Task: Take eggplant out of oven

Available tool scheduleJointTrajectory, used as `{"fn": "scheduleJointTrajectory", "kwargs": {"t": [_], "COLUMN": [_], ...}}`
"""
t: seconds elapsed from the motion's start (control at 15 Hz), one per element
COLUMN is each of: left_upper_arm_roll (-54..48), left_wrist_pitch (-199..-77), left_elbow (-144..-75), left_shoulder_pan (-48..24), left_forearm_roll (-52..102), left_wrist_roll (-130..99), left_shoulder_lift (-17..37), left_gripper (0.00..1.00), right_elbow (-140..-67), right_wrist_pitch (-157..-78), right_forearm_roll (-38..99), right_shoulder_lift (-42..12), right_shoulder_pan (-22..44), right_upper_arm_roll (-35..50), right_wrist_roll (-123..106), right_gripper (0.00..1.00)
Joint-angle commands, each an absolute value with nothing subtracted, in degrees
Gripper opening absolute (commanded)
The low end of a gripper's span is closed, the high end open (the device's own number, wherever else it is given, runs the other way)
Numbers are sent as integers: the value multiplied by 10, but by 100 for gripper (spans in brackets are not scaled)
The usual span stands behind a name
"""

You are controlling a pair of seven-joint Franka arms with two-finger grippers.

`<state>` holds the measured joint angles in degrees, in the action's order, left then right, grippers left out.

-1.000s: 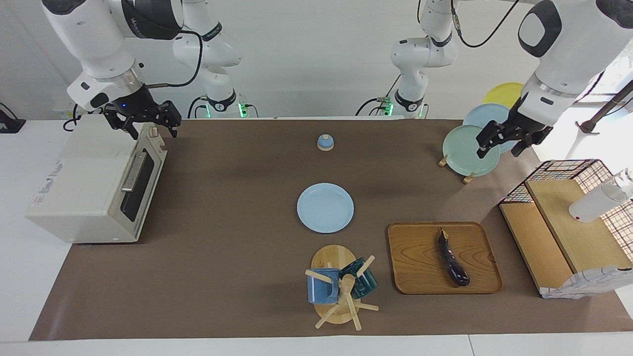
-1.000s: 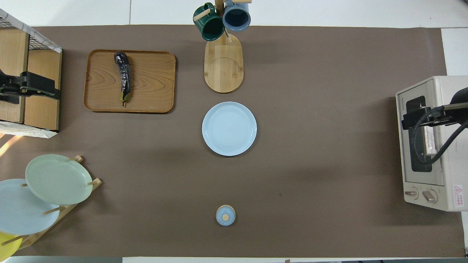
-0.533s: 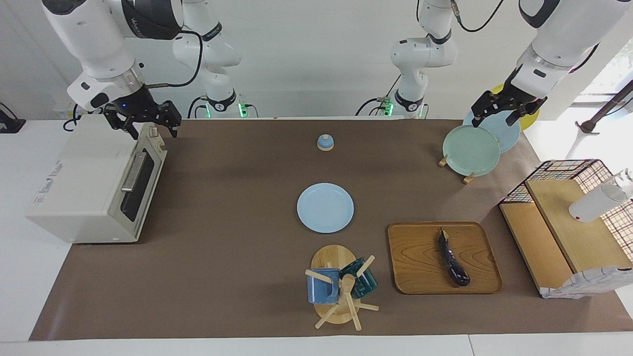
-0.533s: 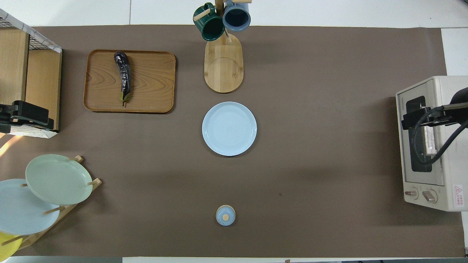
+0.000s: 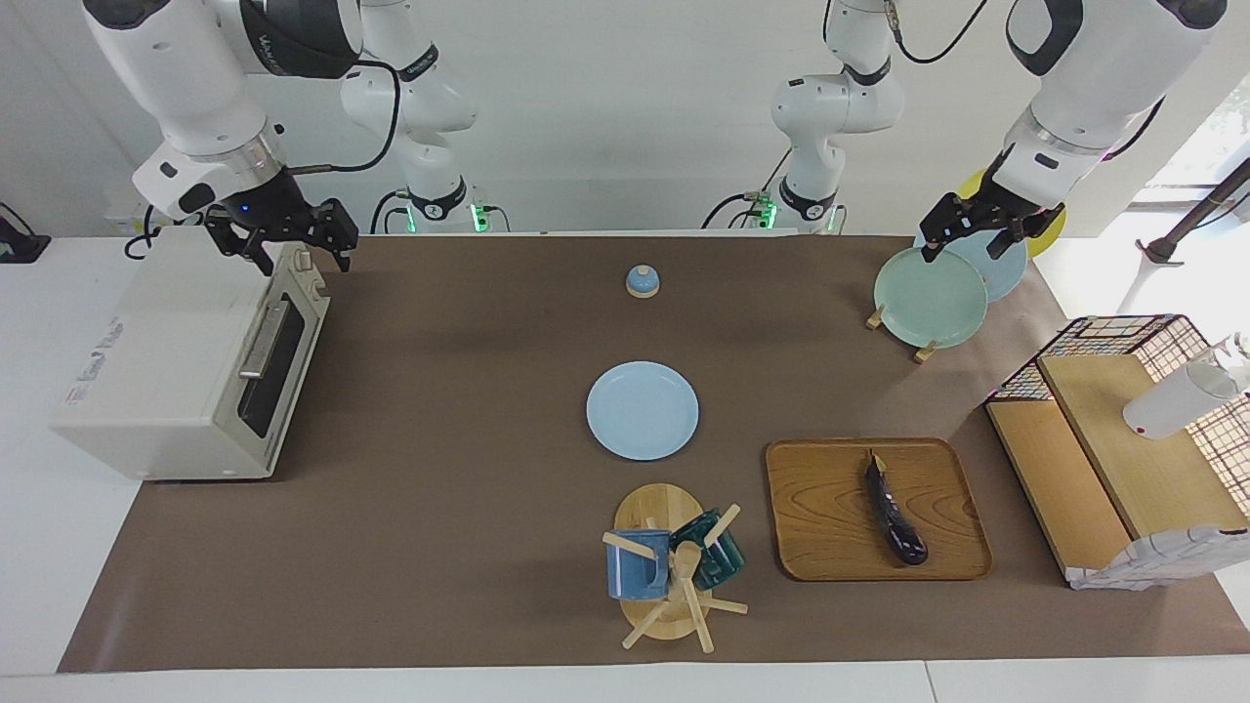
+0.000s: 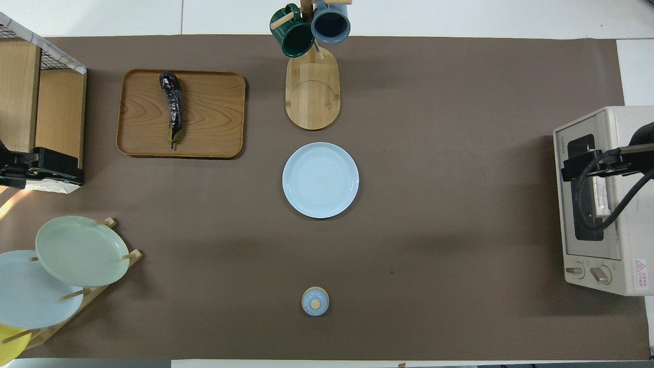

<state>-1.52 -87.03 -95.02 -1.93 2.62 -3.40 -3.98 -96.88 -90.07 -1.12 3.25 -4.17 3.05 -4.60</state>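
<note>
The dark purple eggplant (image 5: 894,513) (image 6: 172,107) lies on a wooden tray (image 5: 830,508) (image 6: 214,112) toward the left arm's end of the table. The off-white oven (image 5: 166,361) (image 6: 621,204) stands at the right arm's end with its dark glass door shut. My right gripper (image 5: 293,249) (image 6: 577,166) is open and empty, up over the oven's front top edge. My left gripper (image 5: 962,244) (image 6: 51,171) is open and empty, up by the shelf's end, short of the plate rack.
A rack holds a green plate (image 5: 928,298) (image 6: 82,250) and other plates. A light blue plate (image 5: 643,410) (image 6: 320,180) lies mid-table. A mug tree (image 5: 669,566) (image 6: 311,30), a small blue lid (image 5: 643,281) (image 6: 315,301) and a wire-and-wood shelf (image 5: 1123,439) (image 6: 30,102) stand around.
My left gripper has drawn back toward the robots at the same height, from beside the wire-and-wood shelf toward the plate rack. The right arm and the eggplant have not moved.
</note>
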Motion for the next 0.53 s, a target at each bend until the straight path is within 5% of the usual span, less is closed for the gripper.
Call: {"fn": "scheduleJointTrajectory", "kwargs": {"t": [0.0,0.47], "left_upper_arm_roll": [-21,-24], "left_wrist_pitch": [-879,-880], "left_elbow": [-958,-959], "left_shoulder_pan": [-17,-18], "left_forearm_roll": [14,15], "left_wrist_roll": [-30,-31], "left_shoulder_lift": [-50,-51], "left_gripper": [100,100], "right_elbow": [-977,-977], "right_wrist_pitch": [-898,-897], "right_forearm_roll": [4,4], "right_shoulder_lift": [41,40], "right_shoulder_pan": [-49,-49], "right_upper_arm_roll": [34,34], "right_wrist_roll": [-40,-40], "right_gripper": [100,100]}}
